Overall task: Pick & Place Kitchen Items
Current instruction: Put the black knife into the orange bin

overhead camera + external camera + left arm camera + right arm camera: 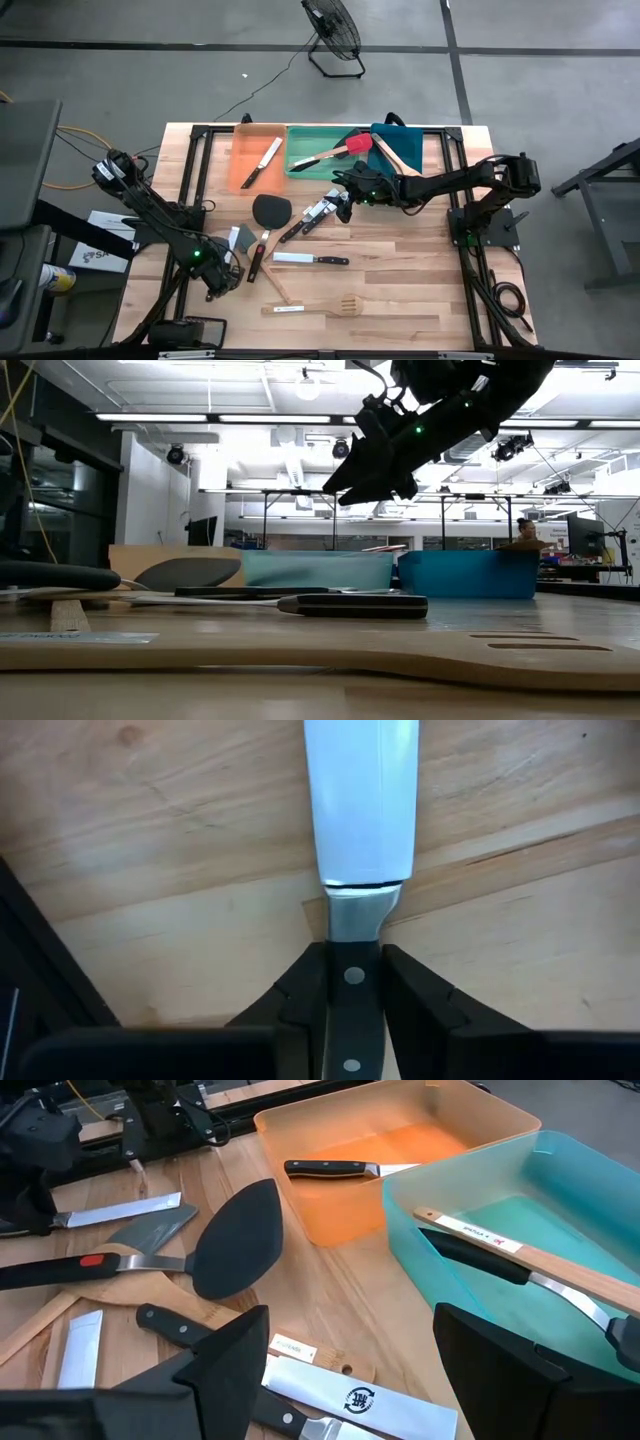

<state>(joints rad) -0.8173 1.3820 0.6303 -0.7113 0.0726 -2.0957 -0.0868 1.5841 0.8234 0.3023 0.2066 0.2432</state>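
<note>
the left gripper [352,1010] has its fingers against the black handle of a knife [360,810] lying flat at the table's [420,300] front left; squeeze firm on the handle, then lift straight so the blade stays level. the right gripper [345,203] hangs partly open over knives mid-table.

both arms are dark, almost black, made of long slim links with thicker round joints. the left arm [150,205] carries black cables near its base, and a small green light shines just behind its jaws. the right arm [470,178] has the same green light behind its jaws, seen also from table height. the left gripper [352,982] has two matte black fingers with stepped inner edges. the right gripper [350,1355] has broad, flat, black fingers with angular tips.
</note>
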